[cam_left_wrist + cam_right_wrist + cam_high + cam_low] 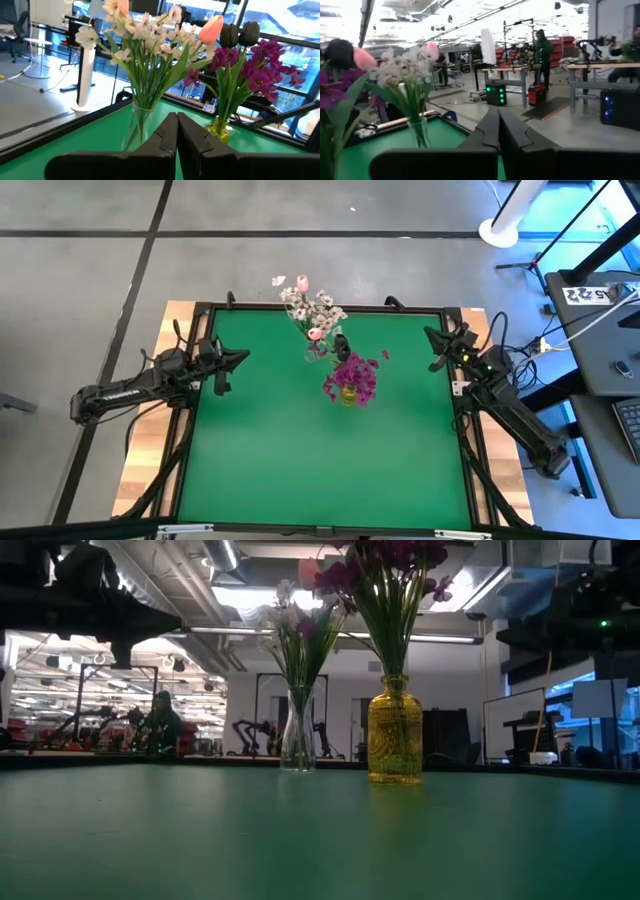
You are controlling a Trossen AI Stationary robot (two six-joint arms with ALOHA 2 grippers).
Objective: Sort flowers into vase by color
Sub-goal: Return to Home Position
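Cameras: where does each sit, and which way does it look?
High view: above the table, facing straight down; left hand and right hand show.
Low view: at tabletop height, facing level across at clear vase and yellow vase; dark arm parts above.
Left wrist view: on left arm, facing both vases past its shut fingers.
Right wrist view: on right arm, facing the clear vase past its shut fingers.
Shared: all four show the clear vase.
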